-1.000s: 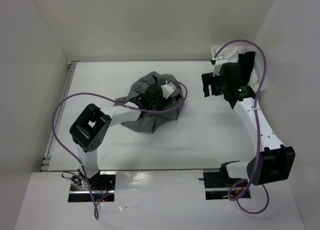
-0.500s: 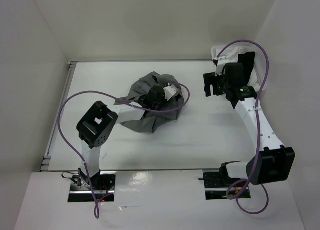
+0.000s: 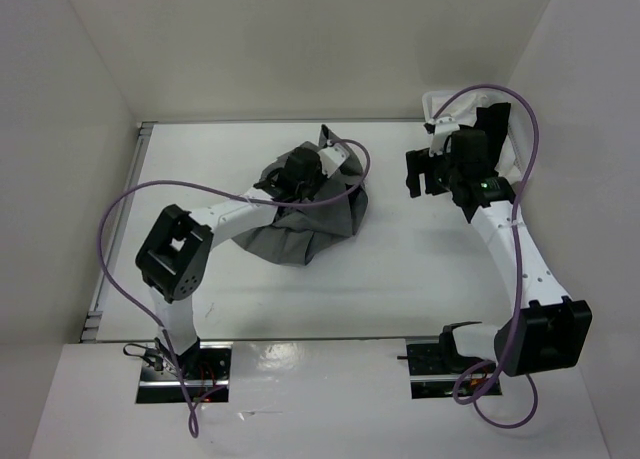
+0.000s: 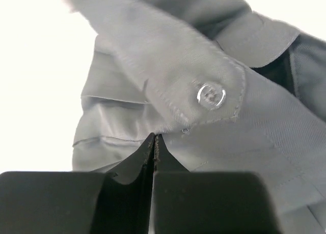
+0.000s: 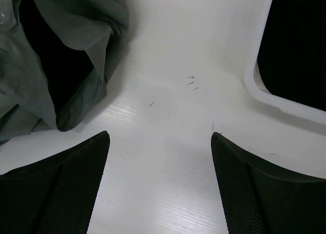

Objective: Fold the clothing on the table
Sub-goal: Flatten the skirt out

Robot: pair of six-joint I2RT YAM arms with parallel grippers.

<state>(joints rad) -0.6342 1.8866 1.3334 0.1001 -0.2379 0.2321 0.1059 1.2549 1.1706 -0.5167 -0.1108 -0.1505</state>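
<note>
White table (image 3: 420, 274): left claw (image 4: 154, 141) pinching clothing (image 3: 315, 229); right claw (image 5: 159, 137) hovering, spread.

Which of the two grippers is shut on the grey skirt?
The left gripper: its jaws are pressed together on a fold of the grey skirt near its button. The right gripper stands open over the table, holding nothing.

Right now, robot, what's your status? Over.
Left jaws shut on crumpled grey pleated fabric skirt. Right jaws open, empty, near white plastic basket. Nothing blocking.
</note>
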